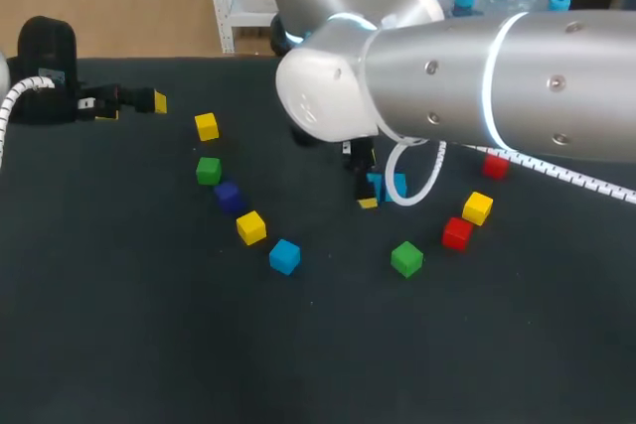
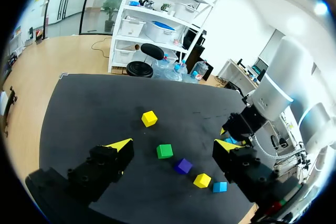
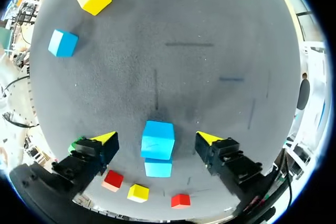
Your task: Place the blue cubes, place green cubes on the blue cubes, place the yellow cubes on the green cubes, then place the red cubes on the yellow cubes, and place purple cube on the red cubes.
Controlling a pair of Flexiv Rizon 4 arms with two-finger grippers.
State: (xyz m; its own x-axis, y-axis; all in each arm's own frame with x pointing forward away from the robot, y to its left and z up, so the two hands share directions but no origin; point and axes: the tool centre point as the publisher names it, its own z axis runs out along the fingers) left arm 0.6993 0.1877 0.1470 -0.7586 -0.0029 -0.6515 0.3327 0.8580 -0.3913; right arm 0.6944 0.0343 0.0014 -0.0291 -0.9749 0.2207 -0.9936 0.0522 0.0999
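Note:
My right gripper (image 3: 156, 138) stands open over the table's middle, its fingers on either side of a light blue cube (image 3: 157, 139) with a gap at each side. A second blue cube (image 3: 158, 167) lies against that one. In the head view the right arm hides part of this pair (image 1: 397, 186). A third blue cube (image 1: 284, 256) lies nearer the front. Two green cubes (image 1: 208, 170) (image 1: 405, 258), three yellow cubes (image 1: 206, 126) (image 1: 250, 227) (image 1: 477, 208), two red cubes (image 1: 457, 233) (image 1: 495, 166) and a purple cube (image 1: 230, 196) lie loose. My left gripper (image 1: 139, 101) is open and holds nothing at the far left.
The cubes lie in a loose arc on the black table mat (image 1: 149, 325). The right arm's wide silver link (image 1: 477, 76) spans the back right above the table. A white cable (image 1: 422, 181) loops beside the right gripper.

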